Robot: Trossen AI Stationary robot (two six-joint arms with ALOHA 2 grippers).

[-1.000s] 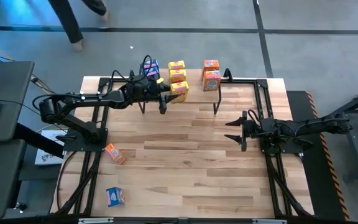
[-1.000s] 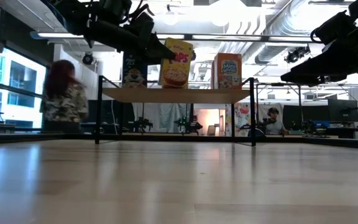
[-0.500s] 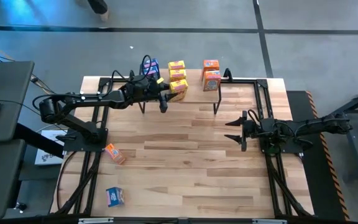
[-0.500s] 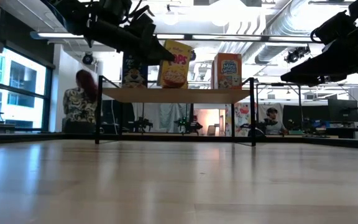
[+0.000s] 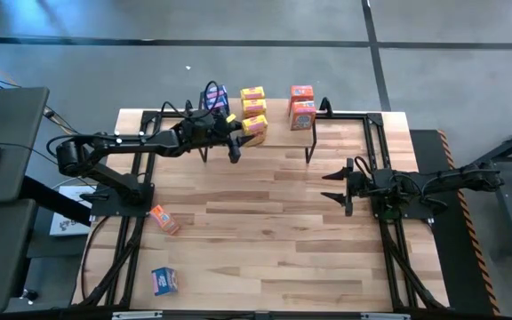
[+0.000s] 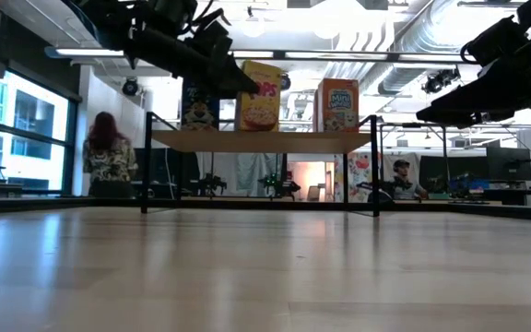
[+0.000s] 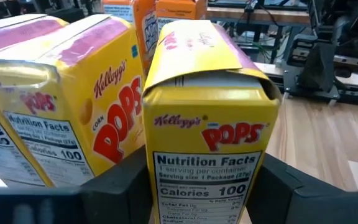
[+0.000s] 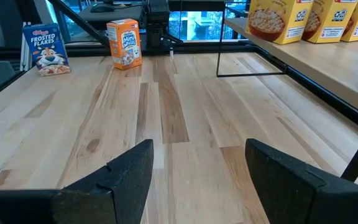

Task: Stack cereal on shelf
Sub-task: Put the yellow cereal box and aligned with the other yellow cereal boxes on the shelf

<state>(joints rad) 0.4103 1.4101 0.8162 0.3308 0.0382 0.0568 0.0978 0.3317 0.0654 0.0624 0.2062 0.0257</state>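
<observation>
Wooden counter (image 5: pixel 265 222) carries the shelf (image 5: pixel 278 124), where the left claw (image 7: pixel 197 180) sits clamped on a yellow box (image 7: pixel 207 112) beside two others. Right claw (image 8: pixel 197 168) waits apart. Light, crushable cardboard is best pinched across its narrow sides.

- You're in a robotics lab, not a home: exposed silver ducts (image 6: pixel 450 28) and pipes run across the open ceiling.
- Your wooden tabletop (image 5: pixel 265 222) sits on bare grey concrete floor (image 5: pixel 238 71), framed by black metal rails.
- Beyond it you see desks with monitors (image 6: pixel 510 166), a seated person (image 6: pixel 402 177) and another person (image 6: pixel 109 161) by tall windows (image 6: pixel 21 138).
</observation>
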